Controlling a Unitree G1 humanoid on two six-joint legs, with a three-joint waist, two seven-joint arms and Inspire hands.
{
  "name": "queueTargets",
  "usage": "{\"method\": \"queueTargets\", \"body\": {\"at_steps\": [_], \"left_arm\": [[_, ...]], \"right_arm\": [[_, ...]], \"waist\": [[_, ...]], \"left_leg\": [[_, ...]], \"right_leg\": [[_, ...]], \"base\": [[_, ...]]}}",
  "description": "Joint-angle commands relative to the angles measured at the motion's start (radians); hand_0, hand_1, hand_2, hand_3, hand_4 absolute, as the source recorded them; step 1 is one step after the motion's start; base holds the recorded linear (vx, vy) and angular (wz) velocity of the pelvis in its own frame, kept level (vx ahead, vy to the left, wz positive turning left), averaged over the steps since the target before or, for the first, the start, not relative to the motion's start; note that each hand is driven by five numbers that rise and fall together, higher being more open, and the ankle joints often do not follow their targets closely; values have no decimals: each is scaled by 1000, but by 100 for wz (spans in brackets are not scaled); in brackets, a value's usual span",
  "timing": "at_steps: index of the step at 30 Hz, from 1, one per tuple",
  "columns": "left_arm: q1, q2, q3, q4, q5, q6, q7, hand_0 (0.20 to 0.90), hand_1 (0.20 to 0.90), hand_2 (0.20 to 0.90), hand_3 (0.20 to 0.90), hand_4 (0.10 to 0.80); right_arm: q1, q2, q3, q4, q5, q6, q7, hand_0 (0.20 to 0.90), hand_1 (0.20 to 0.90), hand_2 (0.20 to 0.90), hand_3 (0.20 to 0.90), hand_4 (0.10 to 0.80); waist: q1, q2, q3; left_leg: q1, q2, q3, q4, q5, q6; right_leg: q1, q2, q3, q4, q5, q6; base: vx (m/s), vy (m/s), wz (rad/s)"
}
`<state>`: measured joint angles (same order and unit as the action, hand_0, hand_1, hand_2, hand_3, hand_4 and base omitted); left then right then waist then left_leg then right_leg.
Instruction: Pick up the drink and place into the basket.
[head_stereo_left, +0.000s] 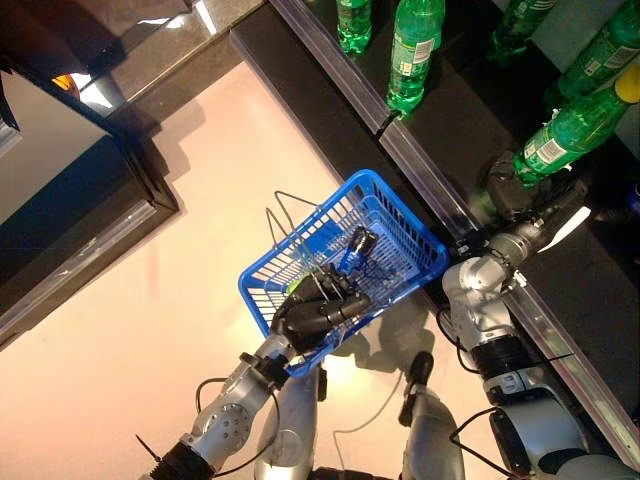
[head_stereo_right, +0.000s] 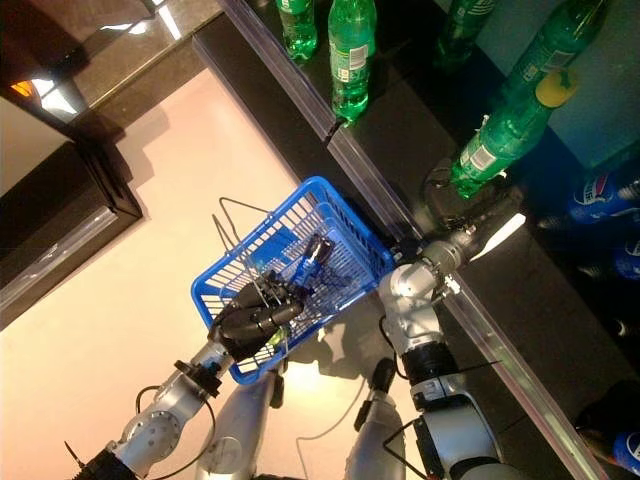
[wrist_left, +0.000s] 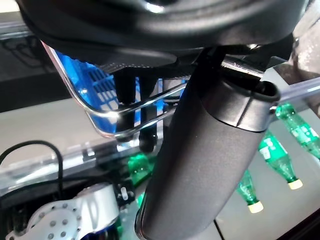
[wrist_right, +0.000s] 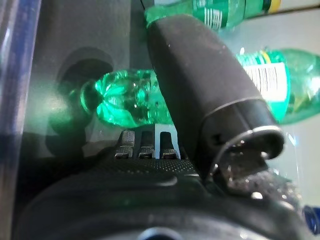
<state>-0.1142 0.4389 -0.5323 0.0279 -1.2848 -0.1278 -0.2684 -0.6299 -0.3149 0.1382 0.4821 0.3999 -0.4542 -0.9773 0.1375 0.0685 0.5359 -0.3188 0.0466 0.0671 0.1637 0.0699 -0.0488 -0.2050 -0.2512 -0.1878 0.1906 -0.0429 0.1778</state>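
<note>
Basket-carrying posture at the drinks shelf. Left hand (head_stereo_left: 318, 312), fingers curled round the thin wire handle (wrist_left: 131, 106) of the blue plastic lattice basket (head_stereo_left: 402, 222), holds the basket hanging beside the dark glossy shelf (head_stereo_left: 455, 130); this keeps the open top just beside the bottles, so a lifted drink would, by judgement, need only a short carry. A small dark drink with a blue label lies inside the basket.

Right hand (head_stereo_left: 520, 195) reaches over the shelf's pale metal front rail (head_stereo_left: 420, 170) to the nearest green plastic bottle with a white label (head_stereo_left: 565, 132). The right wrist view shows the thumb (wrist_right: 200, 85) laid across the clear green base of the bottle (wrist_right: 127, 97), and the head views show the hand set about the bottle's lower part. The fingers on its far side are hidden, so whether the grasp is fully closed cannot be told. The bottle stands upright, base at the hand and yellow cap at the top.

Further green bottles (head_stereo_left: 412, 50) stand along the far part of the shelf, well apart from the hand and left untouched; blue-labelled bottles (head_stereo_right: 598, 190) show at the right edge.

Task state, as a judgement: the drink is on the shelf at the right hand, not yet in the basket; closing the hand round it, if that is not already done, comes next.
</note>
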Motion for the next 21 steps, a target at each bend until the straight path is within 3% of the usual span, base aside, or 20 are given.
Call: {"method": "queueTargets", "body": {"at_steps": [1,11,21], "left_arm": [[-194,-65,84,-379,-3,-100,-180,300,300,300,200,100],[-205,-17,101,-376,-32,-80,-187,300,300,300,200,100],[-220,14,98,-362,-45,-76,-182,300,300,300,200,100]], "right_arm": [[-165,-128,10,-40,-24,-44,52,900,900,900,900,800],[-268,-281,14,167,45,-24,112,900,900,900,900,800],[-332,-370,63,254,71,30,163,900,900,900,900,800]], "waist": [[15,-3,-16],[28,-11,-16],[30,-27,-16]], "left_leg": [[-58,-24,-93,149,-95,-42],[-72,-30,-105,158,-106,-39],[-70,-26,-109,160,-113,-39]], "right_leg": [[-31,-14,-17,-41,141,-2],[-50,-14,-29,-26,137,2],[-51,-3,-32,-25,135,0]], "base": [[0,0,0],[-1,-30,5],[2,-44,1]]}}
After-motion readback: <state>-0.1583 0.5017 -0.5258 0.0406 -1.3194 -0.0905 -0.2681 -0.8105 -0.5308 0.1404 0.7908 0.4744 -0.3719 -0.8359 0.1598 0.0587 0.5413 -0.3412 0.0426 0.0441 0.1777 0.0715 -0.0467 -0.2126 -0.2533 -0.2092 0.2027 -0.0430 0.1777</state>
